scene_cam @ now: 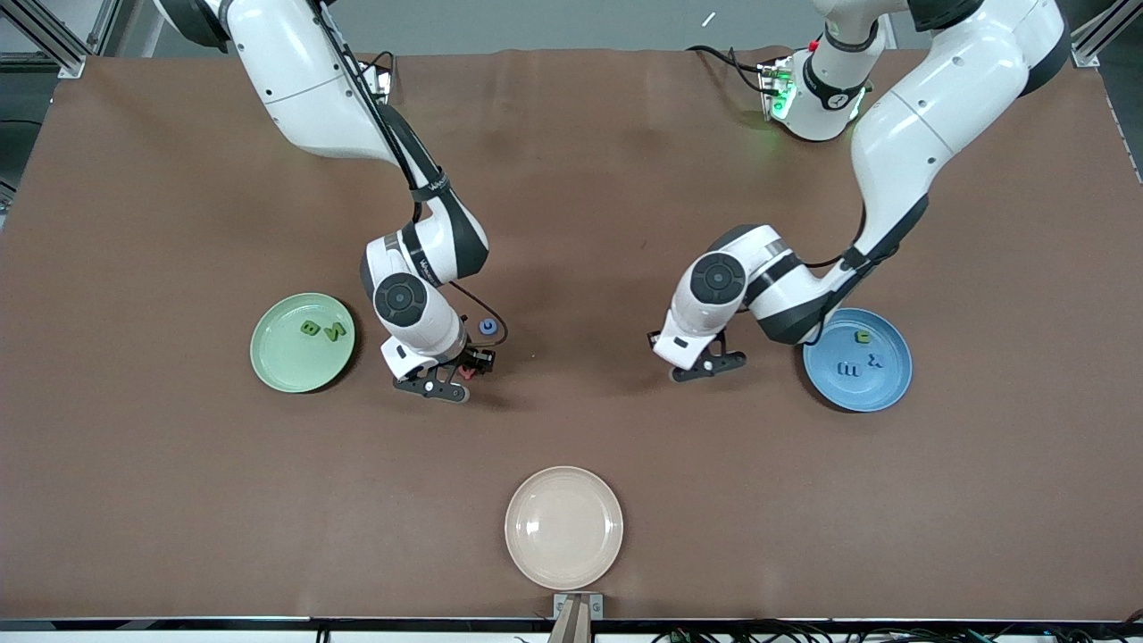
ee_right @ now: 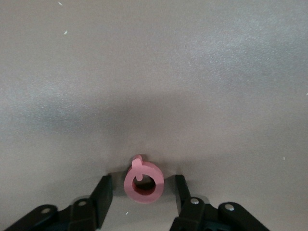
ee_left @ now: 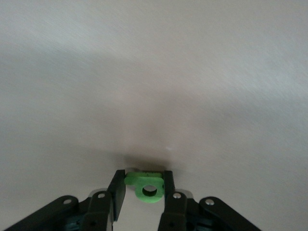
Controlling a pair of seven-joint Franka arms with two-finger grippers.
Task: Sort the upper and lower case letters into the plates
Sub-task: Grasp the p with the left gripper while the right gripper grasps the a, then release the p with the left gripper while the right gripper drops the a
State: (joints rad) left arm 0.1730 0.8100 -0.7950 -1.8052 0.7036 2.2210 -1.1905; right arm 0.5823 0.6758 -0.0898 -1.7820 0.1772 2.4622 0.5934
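My left gripper [scene_cam: 703, 365] is low over the table beside the bright blue plate [scene_cam: 884, 386], toward the middle of the table. In the left wrist view it [ee_left: 143, 181] is shut on a small green letter [ee_left: 139, 179]. My right gripper [scene_cam: 449, 381] is low beside the pale mint green plate [scene_cam: 284, 359]. In the right wrist view it [ee_right: 143, 186] is open around a pink ring-shaped letter [ee_right: 127, 184], which lies on the table apart from both fingers. The mint plate holds two green letters [scene_cam: 310, 328]. The blue plate holds three letters [scene_cam: 848, 368].
A small blue ring-shaped letter [scene_cam: 488, 327] lies on the table close to the right gripper, farther from the front camera. An empty cream-beige plate [scene_cam: 563, 527] sits near the table's front edge in the middle.
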